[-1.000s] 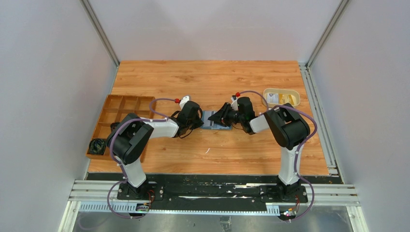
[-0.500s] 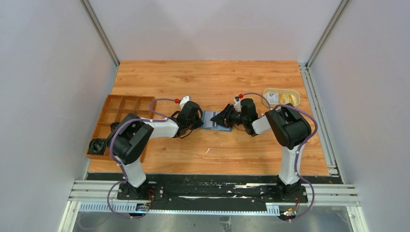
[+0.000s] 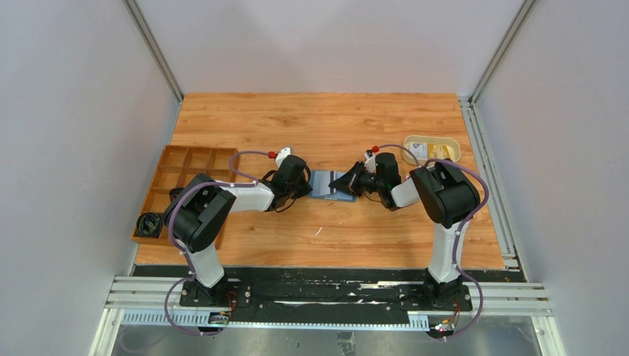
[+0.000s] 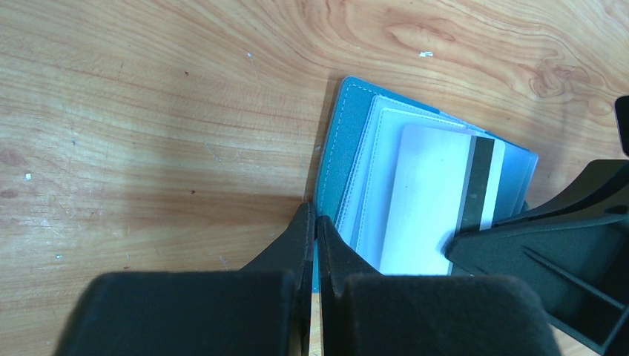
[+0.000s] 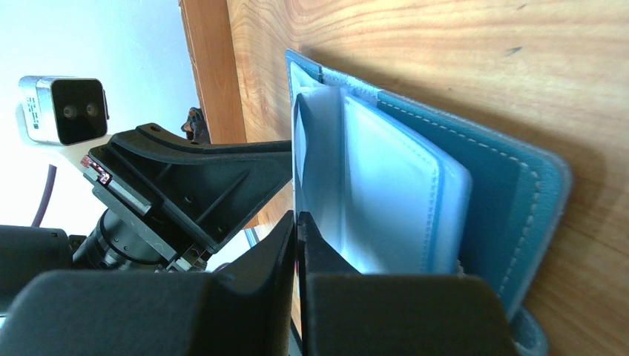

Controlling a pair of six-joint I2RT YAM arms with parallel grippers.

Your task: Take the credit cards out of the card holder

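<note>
Partway done; right gripper (image 5: 297,222) nipped onto a card (image 4: 430,200) half out of the holder (image 3: 323,185).
Holder lies open mid-table; left gripper (image 4: 314,219) closed tight, tips at holder's left edge, seemingly steadying it; whether it pinches the cover, cannot tell; white striped card partly clear of its sleeve, not yet free; dish (image 3: 432,138) far right seems to hold two cards (image 3: 420,151) already out; further sleeves in holder, contents unclear.
</note>
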